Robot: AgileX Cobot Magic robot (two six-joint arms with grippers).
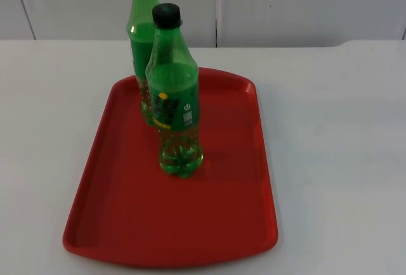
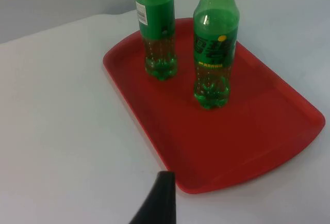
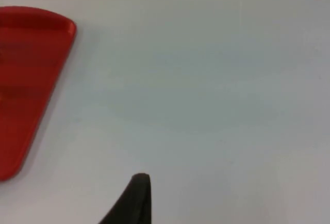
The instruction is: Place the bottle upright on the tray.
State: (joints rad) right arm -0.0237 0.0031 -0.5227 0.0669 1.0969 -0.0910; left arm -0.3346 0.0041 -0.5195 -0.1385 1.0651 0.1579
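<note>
Red tray [image 1: 127, 224] is lying on the white tabletop [image 1: 342, 161], reaching close to its near edge. Two green bottles with black caps are standing upright on it: the front bottle [image 1: 174, 97] is sitting near the tray's middle, and the rear bottle [image 1: 142, 40] is standing just behind it, toward the tray's far left corner. Left gripper fingertip [image 2: 161, 203] is hovering over the tabletop off a tray corner; right gripper fingertip [image 3: 135, 201] is hovering over bare tabletop beside the tray. Whether either gripper is released or clenched cannot be told.

Top view looks down-forward; wrist views low, oblique; all share tray [image 1: 127, 224].
</note>
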